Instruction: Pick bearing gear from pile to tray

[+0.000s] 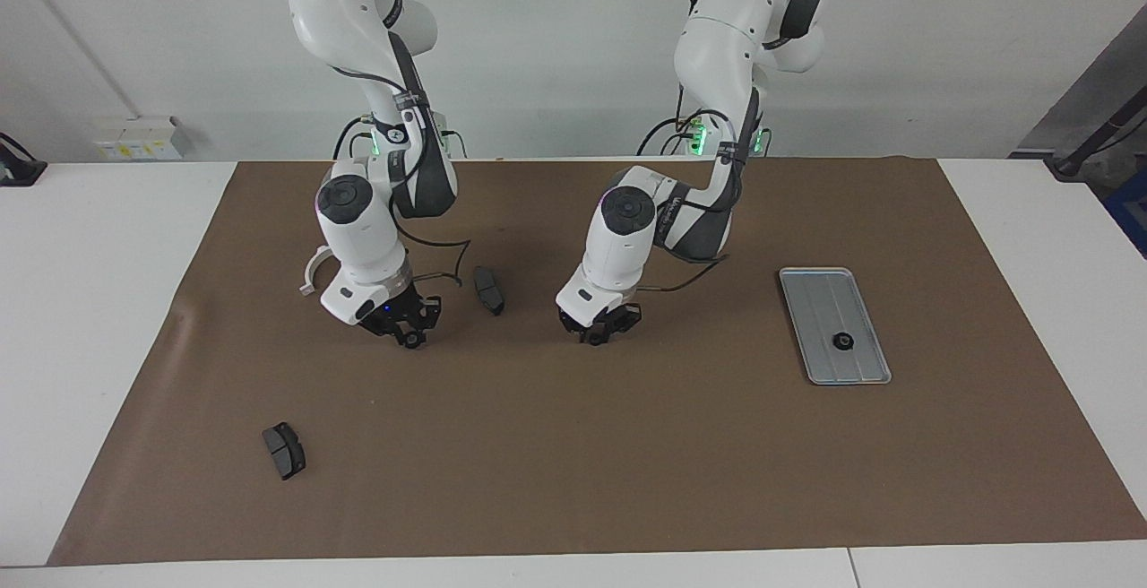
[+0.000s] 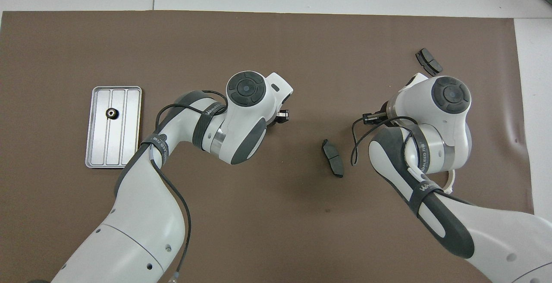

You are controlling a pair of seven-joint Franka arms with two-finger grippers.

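Lengthwise, tray (image 1: 811, 281) runs away from robots, gear (image 1: 841, 341) inside.

Dial read on the overhead view, centred on the brown mat (image 2: 258, 214), twelve o'clock farthest from the robots.

- Flat rectangular silver-grey metal tray (image 1: 820, 301) (image 2: 125, 136), rounded corners, raised rim, lengthwise grooves: lies flat at nine o'clock, long side running twelve to six.
- Small black round gear (image 1: 841, 341) (image 2: 111, 113): flat in the tray, at twelve o'clock from the tray's middle.
- Dark grey brake-pad piece (image 1: 488, 289) (image 2: 332, 158): flat at three o'clock, close to centre.
- Second brake-pad piece (image 1: 284, 450) (image 2: 428, 61): two o'clock, well apart.
- White curved bracket (image 1: 314, 267) (image 2: 448, 183): four o'clock, mostly hidden.
- Second black gear (image 1: 411, 338): pinched in the right gripper (image 1: 410, 335), at three o'clock.
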